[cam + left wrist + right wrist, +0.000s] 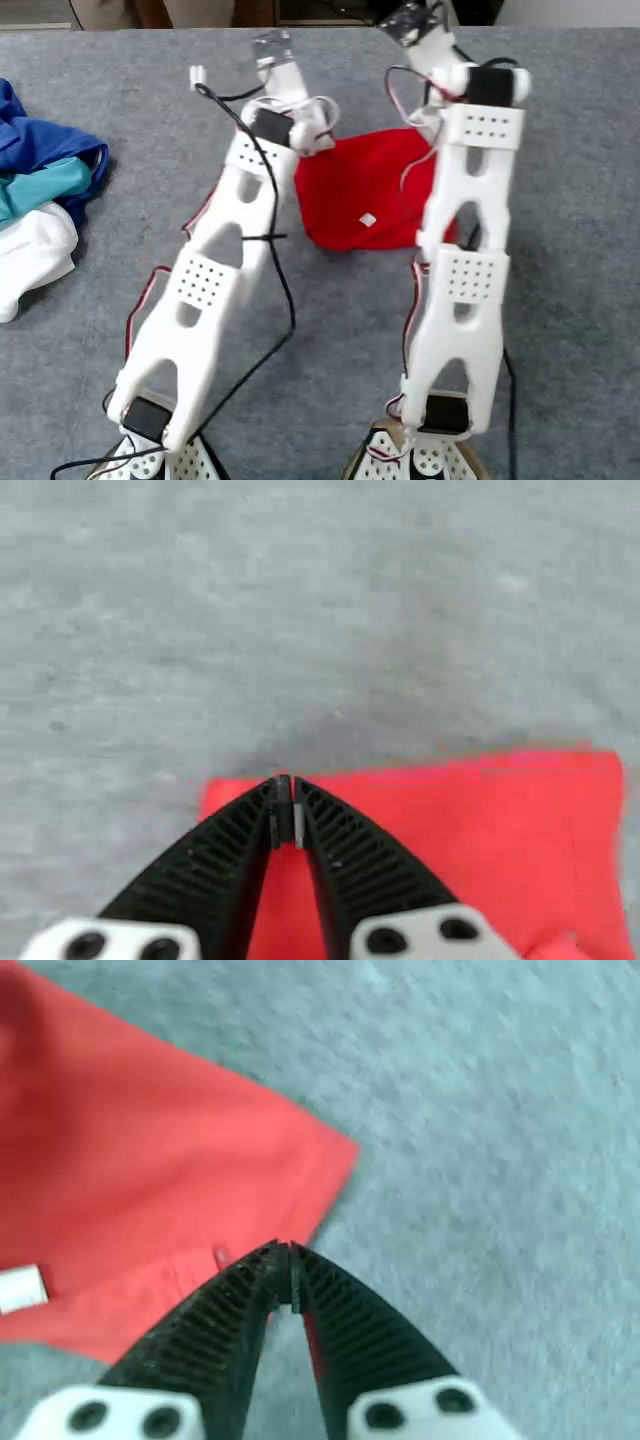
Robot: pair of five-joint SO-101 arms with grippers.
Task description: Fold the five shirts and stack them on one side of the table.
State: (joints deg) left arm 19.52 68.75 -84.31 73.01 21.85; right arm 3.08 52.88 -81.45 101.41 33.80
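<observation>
Grey felt table [560,250] holds a red shirt [350,190] at centre and jumbled shirts [40,210] at the left edge. Left gripper [285,815] and right gripper [290,1278] each press their fingertips together over the red shirt's edges.

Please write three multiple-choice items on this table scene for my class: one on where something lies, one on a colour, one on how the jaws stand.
1. Where on the table does the pile of crumpled shirts lie?
A. At its left edge
B. In its middle
C. At its right edge

2. What colour is the single shirt lying apart from the pile?
A. Green
B. Red
C. Yellow

3. How do the jaws of the left gripper and the right gripper stand?
A. Both wide open
B. One open, one shut
C. Both shut

Answers:
1 A: the high view shows the pile at the table's left edge.
2 B: every view shows red cloth.
3 C: each wrist view shows its jaws closed together.
</observation>
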